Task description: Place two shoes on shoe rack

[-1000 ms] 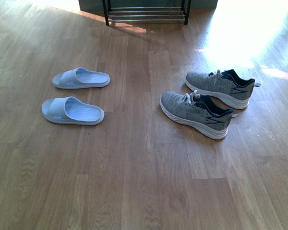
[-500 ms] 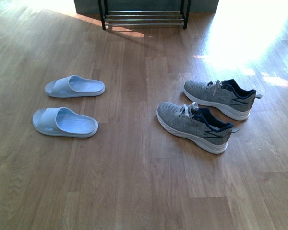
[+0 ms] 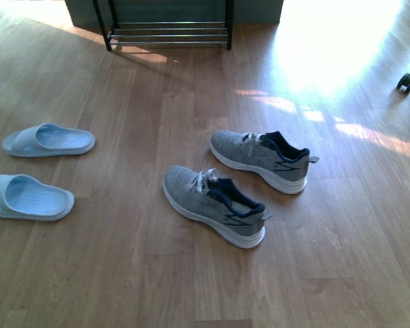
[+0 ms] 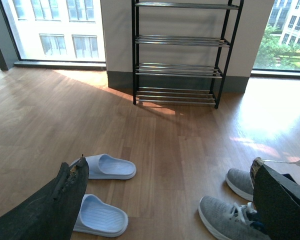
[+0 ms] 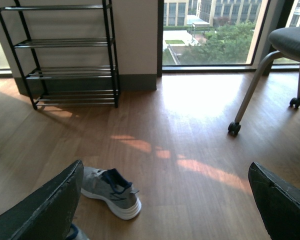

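Note:
Two grey knit shoes with white soles lie side by side on the wooden floor: the nearer shoe (image 3: 214, 205) and the farther shoe (image 3: 260, 160), toes pointing left. In the left wrist view the nearer shoe (image 4: 225, 217) and the farther shoe (image 4: 239, 181) show beside one finger. The right wrist view holds the farther shoe (image 5: 111, 191). The shoe rack (image 3: 167, 32) stands against the far wall, seen whole as the shoe rack (image 4: 179, 52) and shoe rack (image 5: 65, 55). My left gripper (image 4: 170, 172) and right gripper (image 5: 165, 172) are open, well above the floor, holding nothing. No arm shows in the front view.
Two pale blue slippers (image 3: 49, 139) (image 3: 27, 197) lie on the floor to the left of the shoes. A chair's castor (image 3: 406, 82) sits at the far right, with the wheeled chair (image 5: 285, 55) near the window. Bright sun patches lie on the floor.
The front view has swung to the right: shoes, slippers and rack have all slid left in the picture, and the chair castor has come into sight. The shoes themselves lie as before.

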Robot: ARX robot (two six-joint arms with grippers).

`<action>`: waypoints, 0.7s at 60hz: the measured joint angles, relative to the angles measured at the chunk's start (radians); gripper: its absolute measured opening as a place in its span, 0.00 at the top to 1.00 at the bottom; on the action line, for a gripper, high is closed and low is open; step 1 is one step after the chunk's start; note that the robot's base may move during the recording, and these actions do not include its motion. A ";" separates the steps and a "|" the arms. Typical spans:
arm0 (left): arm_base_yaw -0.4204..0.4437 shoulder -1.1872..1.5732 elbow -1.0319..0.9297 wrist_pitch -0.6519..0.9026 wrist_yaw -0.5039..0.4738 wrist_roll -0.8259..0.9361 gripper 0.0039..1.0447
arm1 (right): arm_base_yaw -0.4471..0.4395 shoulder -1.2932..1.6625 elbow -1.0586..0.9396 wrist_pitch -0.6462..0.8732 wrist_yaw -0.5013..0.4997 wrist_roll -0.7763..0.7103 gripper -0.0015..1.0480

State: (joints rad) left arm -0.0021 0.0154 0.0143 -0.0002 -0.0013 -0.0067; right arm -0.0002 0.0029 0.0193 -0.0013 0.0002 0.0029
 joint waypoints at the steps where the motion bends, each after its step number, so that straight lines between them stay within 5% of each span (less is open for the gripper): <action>1: 0.000 0.000 0.000 0.000 0.000 0.000 0.09 | 0.000 0.000 0.000 0.000 -0.001 0.000 0.09; 42: 0.000 0.000 0.000 0.000 0.002 0.000 0.09 | 0.000 0.001 0.000 0.000 0.002 0.000 0.09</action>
State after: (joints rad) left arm -0.0021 0.0154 0.0143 -0.0006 0.0002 -0.0067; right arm 0.0002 0.0040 0.0196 -0.0013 0.0025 0.0032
